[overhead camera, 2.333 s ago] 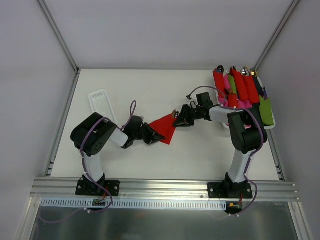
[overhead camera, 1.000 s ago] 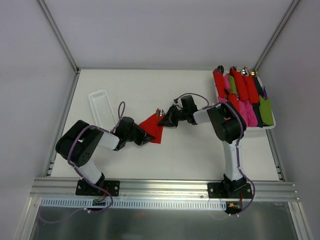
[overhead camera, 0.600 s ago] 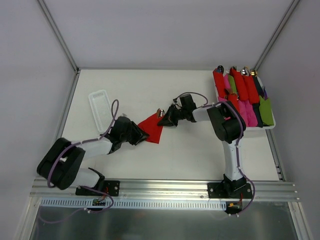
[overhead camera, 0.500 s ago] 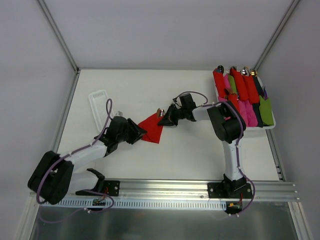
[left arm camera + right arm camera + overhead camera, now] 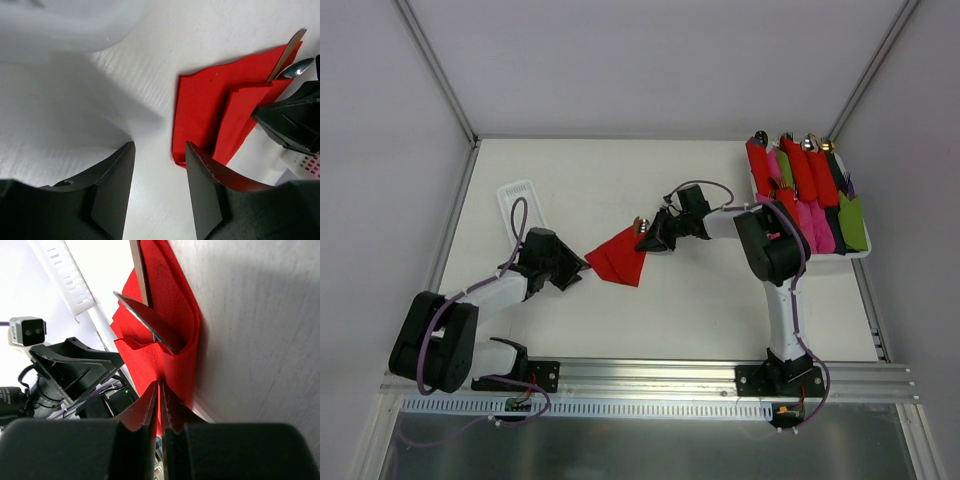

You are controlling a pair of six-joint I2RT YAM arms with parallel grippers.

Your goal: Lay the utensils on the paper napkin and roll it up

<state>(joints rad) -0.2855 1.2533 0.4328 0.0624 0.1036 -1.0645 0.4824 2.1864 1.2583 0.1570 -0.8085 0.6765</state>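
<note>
Overview from behind; close wrist views, both on the paper napkin [image 5: 205, 105]

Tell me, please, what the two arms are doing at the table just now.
The right gripper is pinched shut on a folded edge of the red paper napkin, which lies mid-table, partly folded over the utensils; their ends poke out at one corner. The left gripper stands open beside the napkin's opposite corner, holding nothing. Rolled bundles fill a tray at the far right.

White table [image 5: 700, 300] under red paper napkin [image 5: 615, 262], slotted tray [image 5: 512, 192], bundle tray [image 5: 855, 255].
</note>
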